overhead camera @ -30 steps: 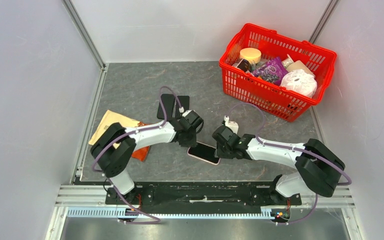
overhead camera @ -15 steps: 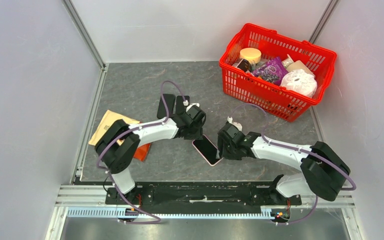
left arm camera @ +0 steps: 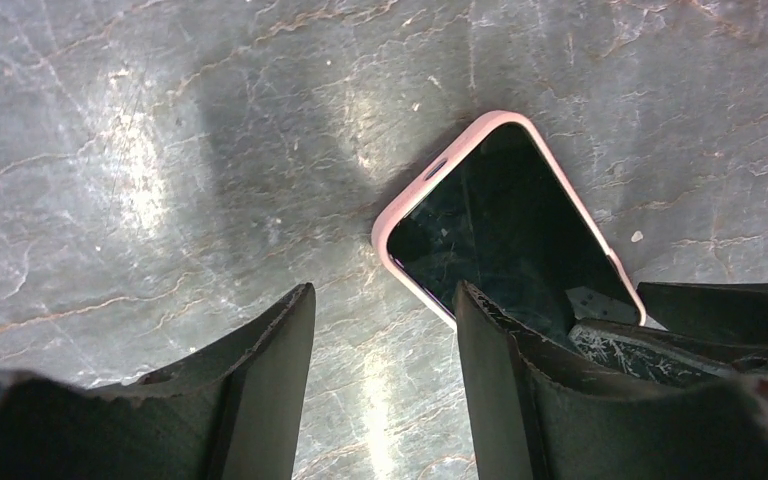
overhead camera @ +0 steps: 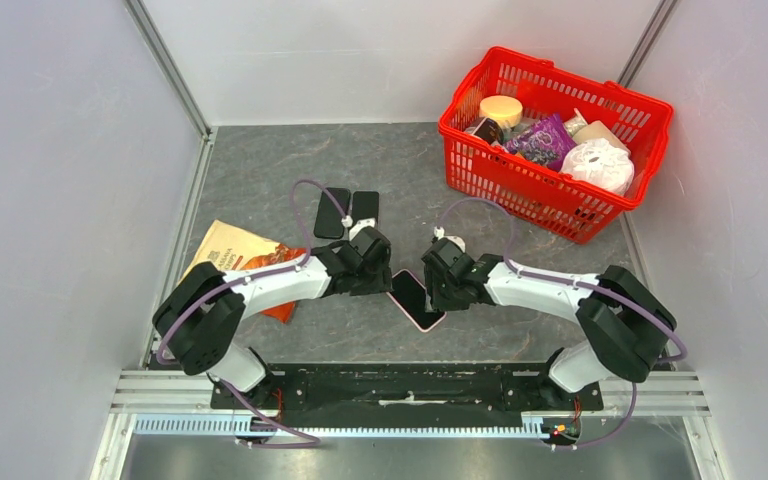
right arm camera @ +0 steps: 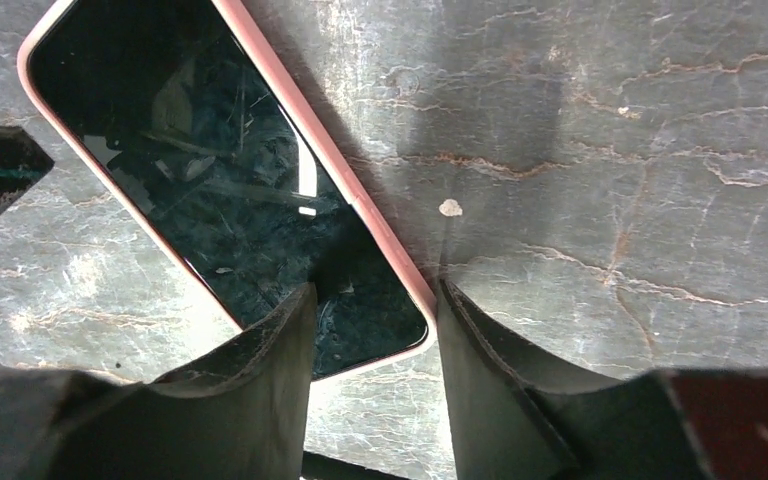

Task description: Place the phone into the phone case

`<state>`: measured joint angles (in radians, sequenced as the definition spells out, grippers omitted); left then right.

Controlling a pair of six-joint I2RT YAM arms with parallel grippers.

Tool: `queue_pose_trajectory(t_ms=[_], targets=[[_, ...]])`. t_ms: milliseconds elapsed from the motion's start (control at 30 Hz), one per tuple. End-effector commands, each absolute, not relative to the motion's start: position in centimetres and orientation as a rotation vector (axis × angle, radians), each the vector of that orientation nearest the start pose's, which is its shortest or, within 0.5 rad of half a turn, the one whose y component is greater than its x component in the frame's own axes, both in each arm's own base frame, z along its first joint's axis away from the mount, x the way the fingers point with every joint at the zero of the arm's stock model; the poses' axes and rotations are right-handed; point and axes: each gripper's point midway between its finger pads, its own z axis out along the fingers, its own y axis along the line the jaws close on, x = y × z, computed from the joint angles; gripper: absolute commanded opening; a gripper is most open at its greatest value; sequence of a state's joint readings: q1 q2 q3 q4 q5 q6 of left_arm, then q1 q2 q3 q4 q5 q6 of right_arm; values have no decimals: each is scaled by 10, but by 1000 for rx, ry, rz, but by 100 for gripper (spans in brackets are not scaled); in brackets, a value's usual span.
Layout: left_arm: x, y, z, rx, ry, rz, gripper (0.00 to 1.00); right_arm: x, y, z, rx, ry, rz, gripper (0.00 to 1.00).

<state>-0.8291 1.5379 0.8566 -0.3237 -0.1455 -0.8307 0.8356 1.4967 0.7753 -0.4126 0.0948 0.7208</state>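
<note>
Phone (overhead camera: 416, 300) in pink case (right arm camera: 363, 210) has swung from nearly crosswise to diagonal since a second ago | I see left gripper (left arm camera: 382, 300) spread, empty | right gripper (right arm camera: 375, 292) spread, straddling its rim

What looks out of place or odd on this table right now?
Nothing looks spilled or broken. The phone, pink rim around it, lies askew between the left gripper and right gripper, a pale crumb beside it. An orange snack packet sits partly under the left arm.
</note>
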Motion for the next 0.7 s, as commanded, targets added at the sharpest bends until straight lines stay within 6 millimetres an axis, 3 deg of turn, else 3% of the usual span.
queue_pose_trajectory(t_ms=[0,100,200,300,367,533,667], targets=[[239,-270,58,-182,2553,-520,61,182,231,-2,-202,2778,225,48],[241,-264,57,-232,2548,-487,62,166,234,-17,-228,2816,168,41],[242,-260,54,-271,2546,-455,63,143,238,-37,-237,2879,144,28],[244,-258,53,-289,2551,-430,64,122,249,-48,-241,2927,193,25],[244,-256,53,-306,2551,-414,66,120,251,-42,-218,2922,230,28],[243,-245,59,-375,2520,-392,72,137,247,-7,-187,2814,259,43],[238,-241,58,-422,2520,-390,73,147,248,7,-220,2765,288,55]])
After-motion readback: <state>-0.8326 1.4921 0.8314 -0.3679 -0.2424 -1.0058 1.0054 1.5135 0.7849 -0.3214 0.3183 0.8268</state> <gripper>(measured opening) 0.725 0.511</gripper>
